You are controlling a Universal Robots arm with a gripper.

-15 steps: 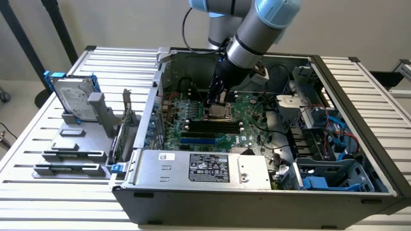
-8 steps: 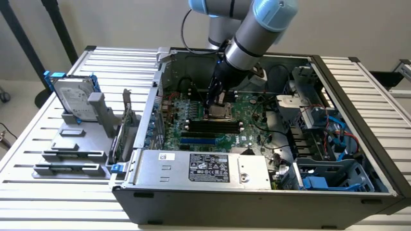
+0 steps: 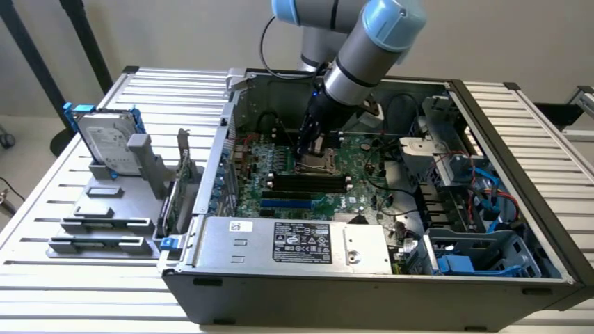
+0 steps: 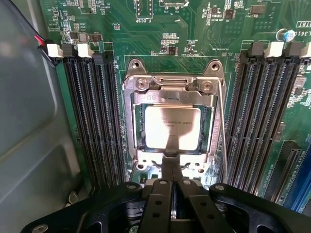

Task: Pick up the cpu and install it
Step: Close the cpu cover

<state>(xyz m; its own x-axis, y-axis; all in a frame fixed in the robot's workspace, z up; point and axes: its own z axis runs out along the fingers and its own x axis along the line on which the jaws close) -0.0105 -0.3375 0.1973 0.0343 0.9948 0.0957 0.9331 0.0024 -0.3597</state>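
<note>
My tally from the remote station

I count one arm (image 3: 371, 49) with one gripper (image 4: 170, 160), one open computer case (image 3: 371, 299) holding one motherboard (image 4: 146, 29) and one power supply (image 3: 297, 243), and one cpu (image 4: 171, 127) lying in one socket (image 4: 170, 82). Two banks of memory slots (image 4: 92, 121) flank that socket, four slots in each by my count. At the exterior view's left stands one hard drive (image 3: 107, 142) on one gray rack (image 3: 102, 223).

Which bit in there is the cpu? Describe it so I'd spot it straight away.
Look inside the open computer case at the green motherboard. Midway between its two banks of black memory slots sits a metal socket frame, below the claw. The cpu is the flat square with a silver top lying in that frame, unlike the dark narrow slots beside it.
</note>
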